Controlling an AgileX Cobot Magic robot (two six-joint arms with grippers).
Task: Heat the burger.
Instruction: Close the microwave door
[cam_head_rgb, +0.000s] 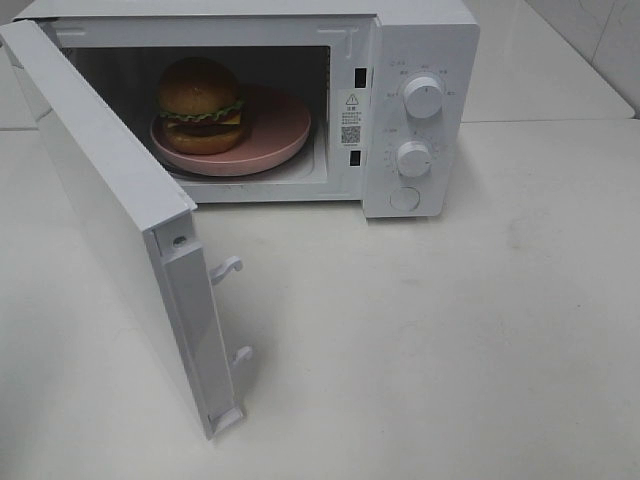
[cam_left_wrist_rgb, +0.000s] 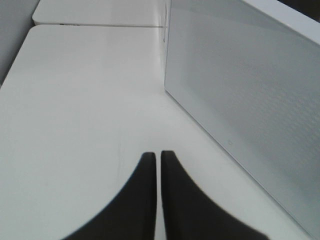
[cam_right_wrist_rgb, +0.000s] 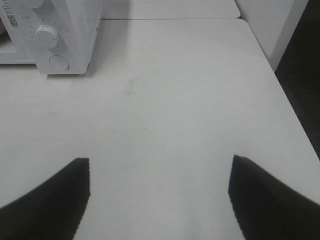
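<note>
The burger, golden bun over lettuce, cheese and patty, sits on a pink round plate inside the white microwave. The microwave door stands swung wide open toward the front left. Neither arm shows in the exterior view. In the left wrist view my left gripper is shut with nothing between its fingers, low over the table beside the door's outer face. My right gripper is open and empty above the table, some way in front and to the right of the microwave.
The microwave carries two knobs and a round button on its right panel. The door's latch hooks stick out at its free edge. A second white table adjoins at the back.
</note>
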